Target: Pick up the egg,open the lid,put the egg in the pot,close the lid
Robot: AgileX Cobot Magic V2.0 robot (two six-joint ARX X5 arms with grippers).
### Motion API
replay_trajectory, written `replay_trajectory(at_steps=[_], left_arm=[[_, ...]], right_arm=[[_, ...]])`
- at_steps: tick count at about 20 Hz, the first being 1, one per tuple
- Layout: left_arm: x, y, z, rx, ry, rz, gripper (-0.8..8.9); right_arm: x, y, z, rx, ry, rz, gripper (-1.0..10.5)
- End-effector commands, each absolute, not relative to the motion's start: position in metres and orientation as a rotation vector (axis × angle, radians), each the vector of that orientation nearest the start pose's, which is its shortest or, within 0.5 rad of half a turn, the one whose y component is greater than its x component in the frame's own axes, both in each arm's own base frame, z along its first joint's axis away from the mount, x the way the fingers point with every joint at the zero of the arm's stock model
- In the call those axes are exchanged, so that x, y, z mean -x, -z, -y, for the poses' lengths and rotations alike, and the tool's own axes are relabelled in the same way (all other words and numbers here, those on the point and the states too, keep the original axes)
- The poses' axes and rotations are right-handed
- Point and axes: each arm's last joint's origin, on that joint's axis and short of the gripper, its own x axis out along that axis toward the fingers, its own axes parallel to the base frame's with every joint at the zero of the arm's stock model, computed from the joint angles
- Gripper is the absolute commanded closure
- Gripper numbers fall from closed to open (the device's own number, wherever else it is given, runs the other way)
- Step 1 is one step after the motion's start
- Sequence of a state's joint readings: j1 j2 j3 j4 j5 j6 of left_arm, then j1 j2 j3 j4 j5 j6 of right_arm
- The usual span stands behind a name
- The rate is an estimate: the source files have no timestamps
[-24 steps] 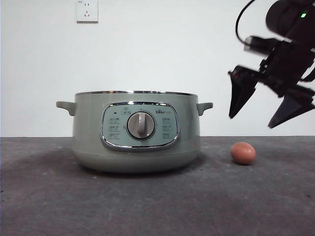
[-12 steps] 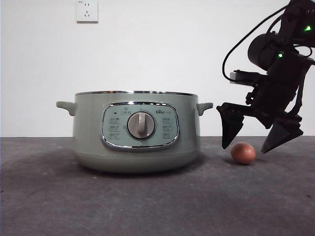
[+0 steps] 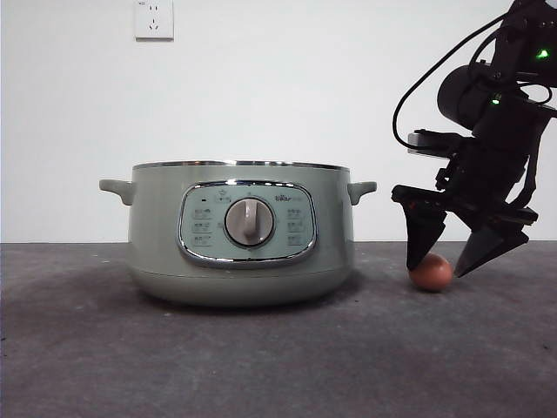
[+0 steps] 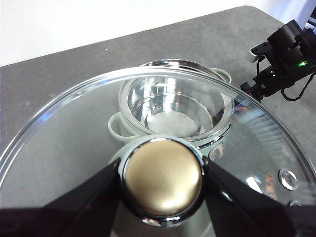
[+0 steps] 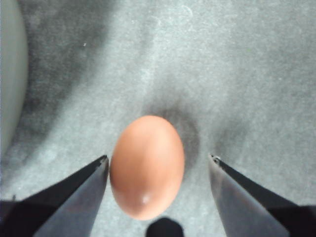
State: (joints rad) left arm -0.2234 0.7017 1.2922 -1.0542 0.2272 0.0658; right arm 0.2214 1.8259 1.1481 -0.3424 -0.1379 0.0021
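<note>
We see the pot (image 3: 240, 232) standing uncovered on the dark surface (image 3: 261, 366), its dial facing the front camera. The egg (image 3: 431, 272) lies on the surface just beside the pot, on the side of one small handle, apart from the pot's wall.

Our right pincer (image 3: 451, 255) is down at the egg, jaws spread, one tip on each side of it. In the right wrist view the egg (image 5: 147, 166) sits between the two jaws: one jaw is very close to the shell, perhaps touching, and the other stands clearly off it. The egg rests on the surface, not gripped.

Our left pincer (image 4: 162, 178) is clenched on the knob (image 4: 163, 178) of the lid (image 4: 59, 138), holding it above the pot. Through the glass we look down into the pot (image 4: 173, 106), whose shiny bowl is open. The right arm (image 4: 284, 57) shows beyond the lid's rim, beside the pot.
</note>
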Motion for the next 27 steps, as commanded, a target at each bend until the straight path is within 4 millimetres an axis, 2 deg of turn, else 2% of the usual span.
replay_trajectory(at_steps=[1,5,9,14,17,22,24,27], left_arm=[[-0.067,-0.425,0.022,-0.051,0.461,-0.384,8.22],[-0.067,-0.425,0.022,-0.051,0.461,-0.384,8.22],[-0.067,-0.425,0.022,-0.051,0.461,-0.384,8.22],[-0.067,-0.425,0.022,-0.051,0.461,-0.384,8.22],[-0.067,-0.425,0.022,-0.051,0.462,-0.384,8.22],[-0.067,-0.425,0.022,-0.052,0.462,-0.384,8.22],[-0.066,-0.424,0.022,-0.056,0.463,-0.394,8.22],[-0.063,-0.421,0.021,-0.059,0.464,-0.426,8.22]], right_arm=[[-0.356,-0.166,-0.085,0.022,-0.319,-1.043,7.4],[-0.355,-0.166,-0.085,0.015,-0.325,-1.053,7.7],[-0.355,-0.165,-0.085,0.017,-0.324,-1.065,9.6],[-0.351,-0.172,-0.084,0.017,-0.323,-1.068,9.6],[-0.341,-0.199,-0.082,0.014,-0.327,-1.019,9.6],[-0.310,-0.272,-0.080,-0.012,-0.348,-0.808,9.6],[-0.301,-0.299,-0.090,-0.001,-0.393,-0.724,9.6],[-0.297,-0.332,-0.126,0.026,-0.512,-0.635,9.6]])
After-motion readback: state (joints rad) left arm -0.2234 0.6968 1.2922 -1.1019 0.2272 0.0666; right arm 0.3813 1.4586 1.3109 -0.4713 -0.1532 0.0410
